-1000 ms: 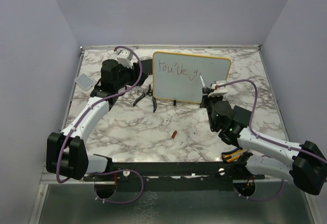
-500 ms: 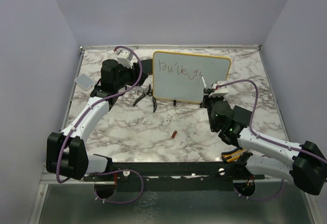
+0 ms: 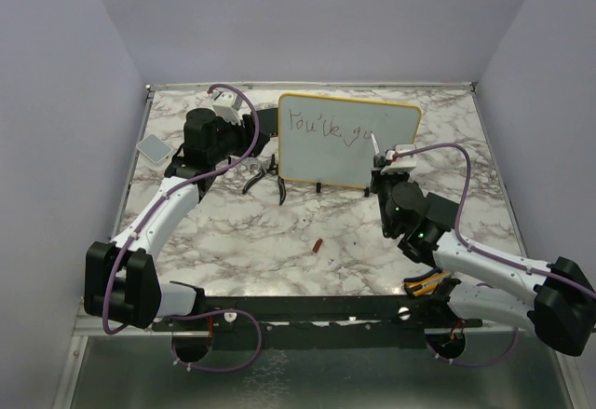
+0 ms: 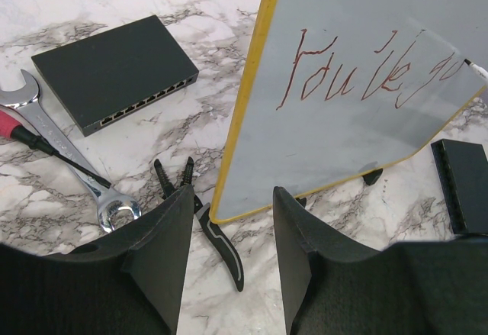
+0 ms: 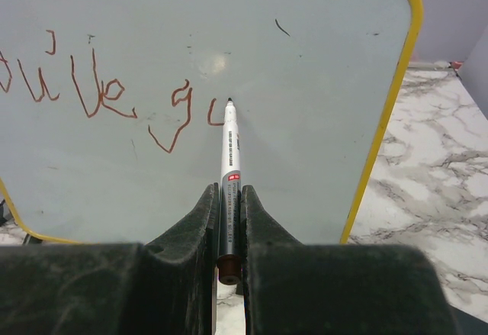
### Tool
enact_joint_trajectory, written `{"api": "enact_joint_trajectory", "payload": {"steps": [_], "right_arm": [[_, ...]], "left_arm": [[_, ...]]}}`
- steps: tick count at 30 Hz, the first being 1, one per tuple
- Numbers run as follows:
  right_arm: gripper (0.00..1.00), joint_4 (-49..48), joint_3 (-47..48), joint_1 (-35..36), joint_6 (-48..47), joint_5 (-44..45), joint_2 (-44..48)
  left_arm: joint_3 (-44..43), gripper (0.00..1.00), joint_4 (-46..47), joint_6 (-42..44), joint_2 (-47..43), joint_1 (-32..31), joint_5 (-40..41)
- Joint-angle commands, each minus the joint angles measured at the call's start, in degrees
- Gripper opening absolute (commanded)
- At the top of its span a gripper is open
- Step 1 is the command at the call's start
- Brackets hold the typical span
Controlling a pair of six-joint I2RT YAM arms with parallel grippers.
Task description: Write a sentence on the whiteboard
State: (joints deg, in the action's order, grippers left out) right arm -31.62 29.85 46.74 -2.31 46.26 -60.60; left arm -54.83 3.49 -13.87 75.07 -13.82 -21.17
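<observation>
Marker [image 5: 229, 148] pinched low by my right end effector [image 5: 229, 196], tip at whiteboard [image 5: 313, 114] near far edge of desk [image 3: 279, 237]; board likely light, tippy. Left end effector [image 4: 232, 201] spread.

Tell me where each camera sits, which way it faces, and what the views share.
Top external: high behind the bases, looking down on the table and whiteboard; both arms show.
Left wrist: on the left arm, facing the whiteboard's left half; left gripper open at the bottom.
Right wrist: on the right arm, facing the whiteboard's right half; right gripper clamps the marker.
Shared: both wrist views show the red writing.
</observation>
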Motion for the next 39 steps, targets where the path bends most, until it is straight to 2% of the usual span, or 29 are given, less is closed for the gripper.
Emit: {"api": "enact_joint_trajectory", "payload": {"steps": [1, 14, 21, 25, 39], "right_arm": [[0.0, -2.8, 2.3, -0.4, -1.6, -0.9, -1.1], [0.01, 0.5, 2.5, -0.4, 1.3, -2.9, -1.8], [0.01, 1.3, 1.3, -0.3, 0.7, -4.3, 3.3], [0.01, 1.7, 0.8, -0.3, 0.9, -2.5, 4.7], [0.01, -0.8, 0.6, -0.4, -0.3, 1.2, 1.2]], "left_arm": [[0.4, 0.48, 0.7, 0.7, -1.3, 0.5, 0.7], [0.4, 0.48, 0.7, 0.7, -1.5, 0.5, 0.8], [0.4, 0.48, 0.7, 0.6, -1.6, 0.5, 0.8], [0.4, 0.48, 0.7, 0.7, -1.6, 0.5, 0.7], [0.5, 0.48, 0.8, 0.7, -1.8, 0.4, 0.7]]}}
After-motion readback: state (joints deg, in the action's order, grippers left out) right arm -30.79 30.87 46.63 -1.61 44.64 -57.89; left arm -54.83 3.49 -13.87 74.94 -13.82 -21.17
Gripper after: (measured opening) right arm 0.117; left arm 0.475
